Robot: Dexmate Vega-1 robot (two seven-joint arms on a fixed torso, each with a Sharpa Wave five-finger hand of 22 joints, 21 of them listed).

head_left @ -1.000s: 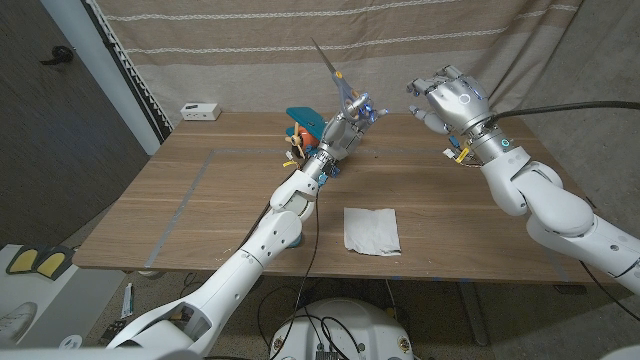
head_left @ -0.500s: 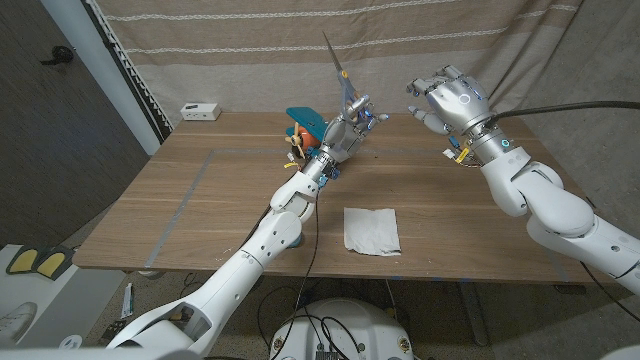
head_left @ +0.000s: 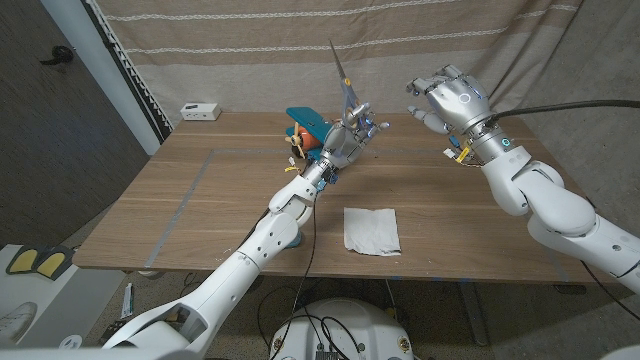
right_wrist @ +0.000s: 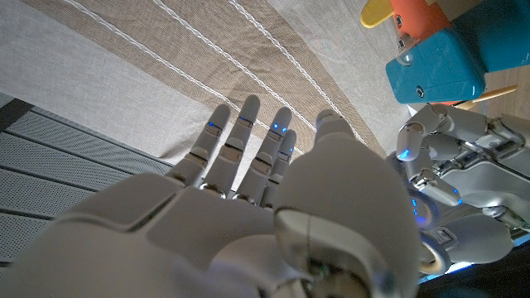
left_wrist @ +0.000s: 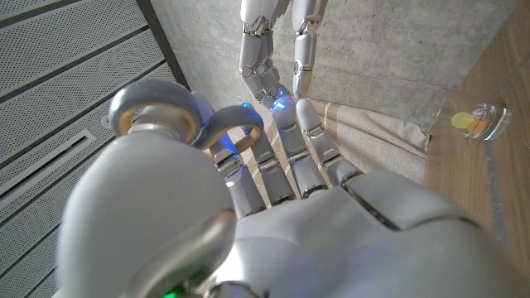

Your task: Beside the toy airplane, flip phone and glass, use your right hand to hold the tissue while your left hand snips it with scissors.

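Note:
A white tissue [head_left: 371, 229] lies spread on the wooden table [head_left: 200, 200], near the front edge. Above the table's far middle, my left hand [head_left: 348, 138] grips the scissors [head_left: 342, 78], blades pointing up. Their grey handle loops [left_wrist: 159, 122] sit by my left hand's fingers [left_wrist: 308, 161]. My right hand [head_left: 449, 98] hangs raised at the back right, fingers spread, holding nothing. The right hand [right_wrist: 248, 207] is apart from the tissue. The blue and orange toy airplane [head_left: 305, 125] stands just left of my left hand; the airplane [right_wrist: 435, 50] also appears beyond my right hand. A glass [left_wrist: 480, 120] with yellow inside stands on the table.
A small white device [head_left: 201, 111] sits at the table's far left corner. A striped curtain [head_left: 300, 50] hangs behind the table. Something yellow [head_left: 458, 153] shows under my right wrist.
My left hand has shifted slightly right with the scissors, and the blade tips have swung a little to the right. The right hand and the tissue have not moved.

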